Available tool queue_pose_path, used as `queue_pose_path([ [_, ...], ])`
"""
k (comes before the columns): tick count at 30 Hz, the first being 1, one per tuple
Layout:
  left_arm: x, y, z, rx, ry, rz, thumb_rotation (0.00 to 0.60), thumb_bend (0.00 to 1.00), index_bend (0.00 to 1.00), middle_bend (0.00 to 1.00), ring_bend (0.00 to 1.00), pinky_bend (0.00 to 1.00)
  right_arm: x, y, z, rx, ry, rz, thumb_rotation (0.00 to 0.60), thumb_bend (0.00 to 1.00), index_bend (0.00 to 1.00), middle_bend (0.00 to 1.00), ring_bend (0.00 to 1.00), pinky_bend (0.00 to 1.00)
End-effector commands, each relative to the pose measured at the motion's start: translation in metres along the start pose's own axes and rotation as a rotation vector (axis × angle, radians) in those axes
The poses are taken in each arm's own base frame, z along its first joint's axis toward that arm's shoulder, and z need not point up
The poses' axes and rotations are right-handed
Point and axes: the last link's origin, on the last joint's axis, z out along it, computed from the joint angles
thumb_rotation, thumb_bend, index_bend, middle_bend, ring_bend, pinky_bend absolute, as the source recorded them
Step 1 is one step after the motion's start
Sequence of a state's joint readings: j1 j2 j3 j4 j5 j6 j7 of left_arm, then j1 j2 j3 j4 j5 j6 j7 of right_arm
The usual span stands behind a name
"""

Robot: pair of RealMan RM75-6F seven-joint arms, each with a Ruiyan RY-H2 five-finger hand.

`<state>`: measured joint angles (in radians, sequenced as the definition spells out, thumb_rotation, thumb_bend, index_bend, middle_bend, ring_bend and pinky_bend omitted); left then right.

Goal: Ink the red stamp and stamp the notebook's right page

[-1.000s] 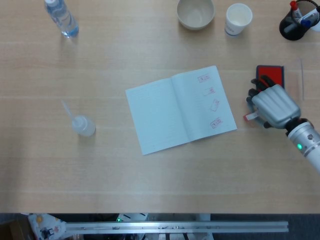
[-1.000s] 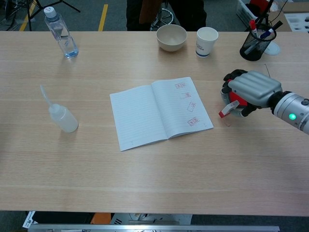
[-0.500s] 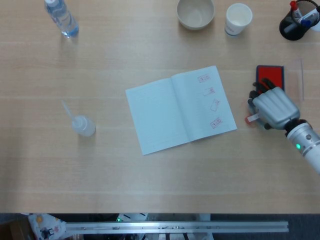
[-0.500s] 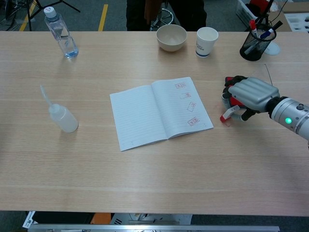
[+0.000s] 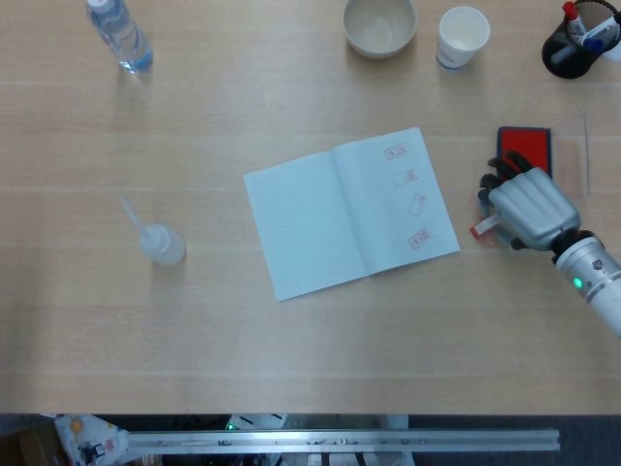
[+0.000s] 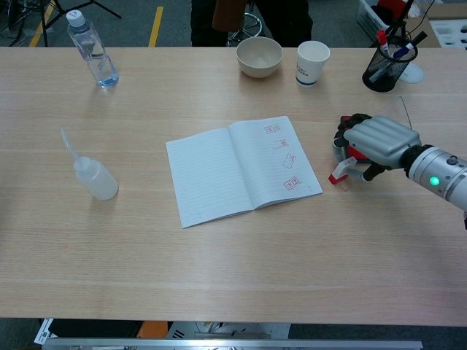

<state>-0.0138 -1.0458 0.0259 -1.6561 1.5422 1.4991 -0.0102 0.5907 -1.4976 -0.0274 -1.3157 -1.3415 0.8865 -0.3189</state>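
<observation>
Red stamp with a white base (image 6: 341, 171): sticking out from under the robot's right hand (image 5: 529, 207), the silver-backed, dark-fingered hand closing its fingers around it; its lower end is tilting down toward the table just beside the notebook's right edge. How firmly the fingers are gripping is hidden by the back of the hand.

Red ink pad in a dark rectangular case (image 5: 525, 148): lying on the table directly behind the right hand, partly covered by the fingers.

Open lined notebook with white pages (image 5: 349, 212): lying flat at the middle of the light wooden table (image 5: 291, 349), turned slightly; its right page is already carrying four red stamp marks (image 5: 406, 178) in a column.

Left hand: not showing in either view.

Clear plastic squeeze bottle with a long nozzle (image 5: 160, 241): standing well to the left of the notebook.

Clear water bottle (image 5: 118, 35): standing at the far left.

Beige ceramic bowl (image 5: 379, 24) and white paper cup (image 5: 462, 37): sitting side by side at the far edge.

Black mesh pen holder (image 5: 572, 43): standing at the far right corner, holding markers.
</observation>
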Motion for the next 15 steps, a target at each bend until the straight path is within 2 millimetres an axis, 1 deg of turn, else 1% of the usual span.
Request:
queue_pose_path([
  [1, 0.0, 0.0, 0.0, -0.001, -0.002, 0.001, 0.6, 0.34, 0.16, 0.12, 0.11, 0.09, 0.0, 0.001, -0.001, 0.0, -0.002, -0.004, 0.6, 0.3, 0.47, 0.33, 0.13, 0.1],
  [5, 0.0, 0.001, 0.0, -0.004, -0.004, 0.001, 0.6, 0.34, 0.16, 0.12, 0.11, 0.09, 0.003, 0.002, -0.004, 0.001, 0.001, -0.003, 0.6, 0.3, 0.44, 0.33, 0.12, 0.09],
  [10, 0.001, 0.001, 0.001, -0.007, 0.003, 0.0, 0.6, 0.34, 0.16, 0.12, 0.11, 0.09, 0.009, 0.004, -0.008, 0.002, 0.017, -0.003, 0.6, 0.3, 0.34, 0.32, 0.11, 0.09],
  [12, 0.002, 0.001, 0.001, -0.006, 0.007, -0.001, 0.6, 0.34, 0.16, 0.12, 0.11, 0.09, 0.014, 0.005, -0.011, 0.003, 0.031, -0.005, 0.6, 0.3, 0.31, 0.31, 0.11, 0.08],
  [15, 0.004, 0.001, 0.002, -0.005, 0.012, -0.001, 0.6, 0.34, 0.16, 0.12, 0.11, 0.09, 0.025, 0.008, -0.019, 0.0, 0.064, 0.005, 0.6, 0.3, 0.3, 0.31, 0.11, 0.08],
])
